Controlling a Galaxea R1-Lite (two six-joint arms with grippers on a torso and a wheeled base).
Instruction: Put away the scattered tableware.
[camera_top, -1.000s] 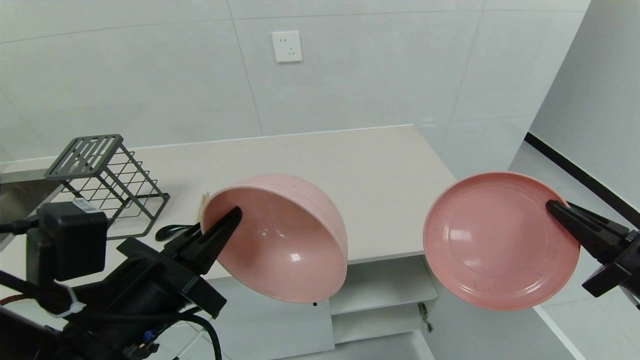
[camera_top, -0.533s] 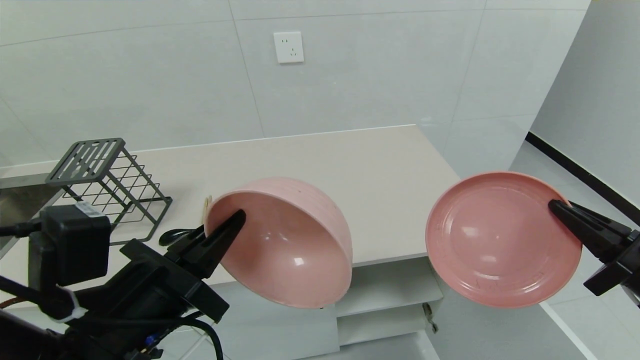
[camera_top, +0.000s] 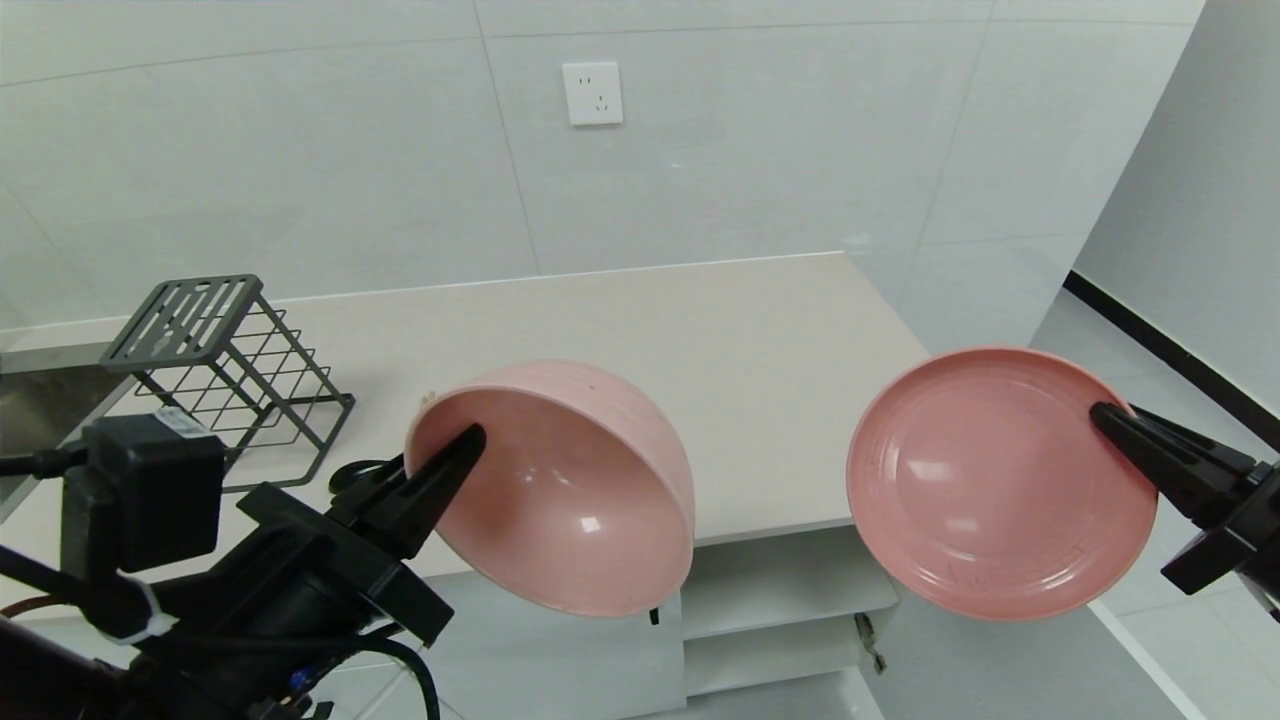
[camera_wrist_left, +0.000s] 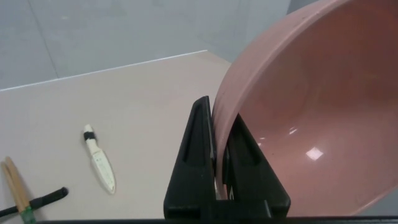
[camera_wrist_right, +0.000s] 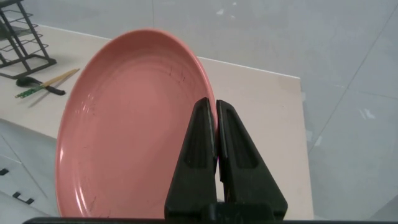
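Note:
My left gripper (camera_top: 455, 455) is shut on the rim of a pink bowl (camera_top: 570, 490), holding it tilted in the air over the counter's front edge. The left wrist view has the bowl (camera_wrist_left: 311, 106) clamped between the black fingers (camera_wrist_left: 198, 143). My right gripper (camera_top: 1110, 420) is shut on the rim of a pink plate (camera_top: 990, 480), held on edge beyond the counter's right end. The plate (camera_wrist_right: 130, 118) faces the right wrist camera. On the counter lie chopsticks (camera_wrist_left: 15, 186), a black spoon (camera_wrist_right: 34, 83) and a small white utensil (camera_wrist_left: 99, 163).
A black wire rack (camera_top: 220, 360) stands at the counter's left. The beige counter (camera_top: 700, 330) runs to a tiled wall with a socket (camera_top: 592, 92). Open white shelves (camera_top: 780, 600) sit under the counter's front right. Floor lies to the right.
The whole head picture has slid slightly to the right, so the camera moved. Both grippers keep their hold on the bowl and the plate, at about the same places.

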